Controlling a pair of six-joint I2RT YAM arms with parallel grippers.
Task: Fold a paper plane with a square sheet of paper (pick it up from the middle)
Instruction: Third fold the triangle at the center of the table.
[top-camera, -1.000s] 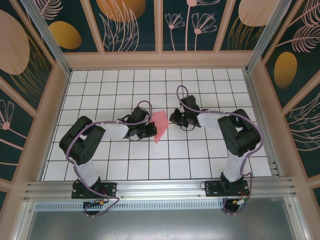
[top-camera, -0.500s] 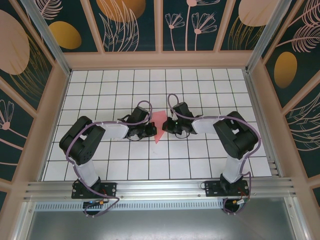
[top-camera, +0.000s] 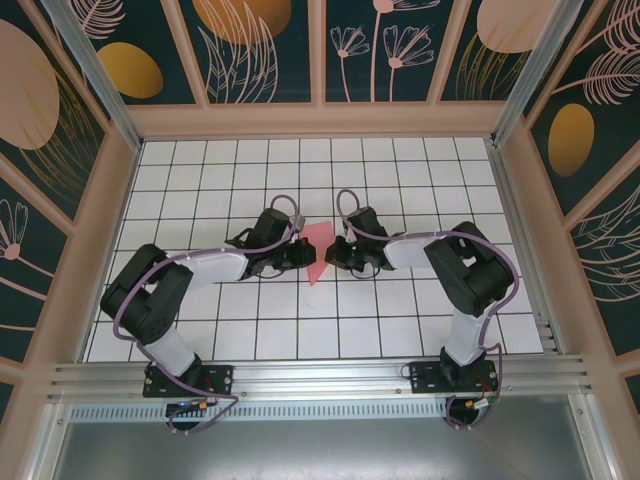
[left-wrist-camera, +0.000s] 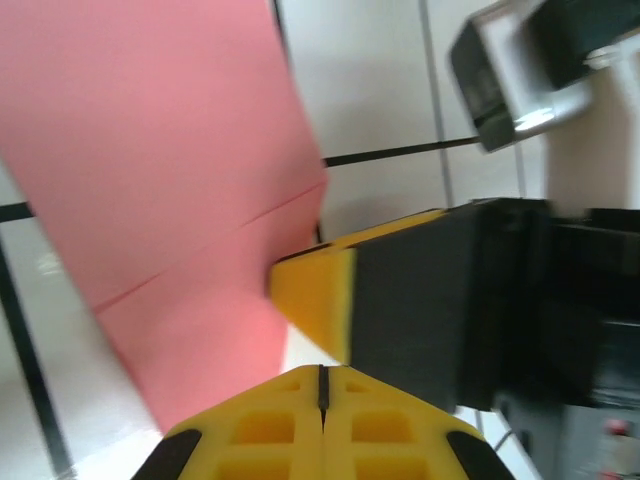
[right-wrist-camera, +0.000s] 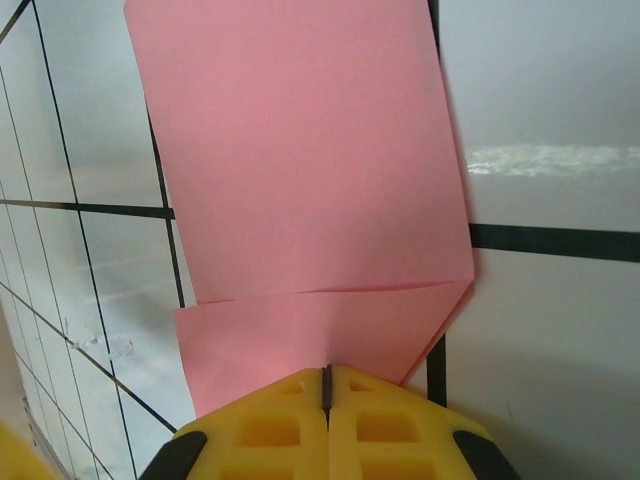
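The pink paper (top-camera: 318, 250) lies at the middle of the table (top-camera: 200, 170), well apart from all four edges. It is folded into a narrow shape whose point faces the near edge. The left gripper (top-camera: 300, 257) meets it from the left and the right gripper (top-camera: 334, 252) from the right, with the paper between their tips.

In the left wrist view the left gripper (left-wrist-camera: 322, 378) has its yellow fingers pressed together, with only a thin seam between them and nothing caught in it. The paper (left-wrist-camera: 170, 170) spreads up and to the left of that tip, and a crease runs across it. One yellow fingertip (left-wrist-camera: 312, 300) of the right gripper sits at the paper's edge, just beside the left gripper.

In the right wrist view the right gripper (right-wrist-camera: 327, 375) is likewise closed, seam to seam. The paper (right-wrist-camera: 300, 170) lies flat ahead of it, with a flap folded over along a straight crease.

The paper's nearest edge runs under the fingers in both wrist views, so I cannot tell whether the right tip presses on the sheet or sits just above it. The left wrist view is blurred and cuts off the top of the paper. From above, the gripper bodies cover parts of the paper's side edges
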